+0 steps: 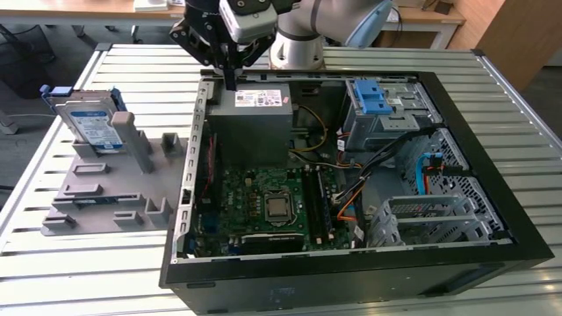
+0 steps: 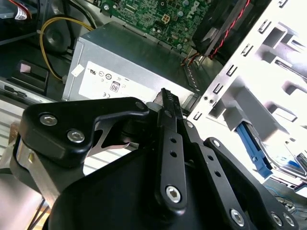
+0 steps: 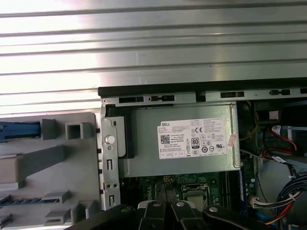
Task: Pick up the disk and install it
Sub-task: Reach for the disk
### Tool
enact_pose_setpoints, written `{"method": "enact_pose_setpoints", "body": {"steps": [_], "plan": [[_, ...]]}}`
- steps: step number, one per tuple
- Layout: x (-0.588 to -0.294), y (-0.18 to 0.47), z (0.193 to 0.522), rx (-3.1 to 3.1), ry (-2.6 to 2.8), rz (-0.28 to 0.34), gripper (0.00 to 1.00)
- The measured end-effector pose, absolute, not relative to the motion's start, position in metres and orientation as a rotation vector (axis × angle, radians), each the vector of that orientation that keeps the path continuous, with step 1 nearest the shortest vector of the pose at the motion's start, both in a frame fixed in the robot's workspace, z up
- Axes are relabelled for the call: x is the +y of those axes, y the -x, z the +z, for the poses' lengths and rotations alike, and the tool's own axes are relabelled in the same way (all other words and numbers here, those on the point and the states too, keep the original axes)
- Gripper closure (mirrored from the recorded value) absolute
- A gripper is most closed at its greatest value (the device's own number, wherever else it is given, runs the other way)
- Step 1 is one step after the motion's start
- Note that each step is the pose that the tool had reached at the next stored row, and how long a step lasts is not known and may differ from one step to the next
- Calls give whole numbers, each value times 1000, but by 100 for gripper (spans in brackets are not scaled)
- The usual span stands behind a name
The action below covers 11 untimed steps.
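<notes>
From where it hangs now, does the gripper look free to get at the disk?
Probably yes. The disk stands upright in the grey fixture outside the case, top uncovered; the gripper hangs above the power supply with nothing between them.

Silver arm [image 1: 297, 46] has pale-blue caps [image 1: 369, 23] and black, screw-studded tool [image 1: 230, 83]

A slatted metal table [image 1: 79, 263] catches bright light along its ribs. Behind it stand light wooden desks [image 1: 430, 18] and a brown wooden panel [image 1: 518, 39] at the exterior view's right; dark grey floor [image 1: 18, 164] shows past the table's edge at the exterior view's left.
</notes>
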<state>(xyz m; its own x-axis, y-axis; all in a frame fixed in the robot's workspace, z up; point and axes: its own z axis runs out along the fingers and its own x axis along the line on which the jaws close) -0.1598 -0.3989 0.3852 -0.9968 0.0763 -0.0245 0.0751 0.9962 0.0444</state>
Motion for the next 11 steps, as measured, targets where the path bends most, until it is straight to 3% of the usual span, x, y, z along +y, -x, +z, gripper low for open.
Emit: {"method": "enact_pose_setpoints", "body": {"steps": [11], "plan": [[-399,162,385,3112,-118,68,89]]}}
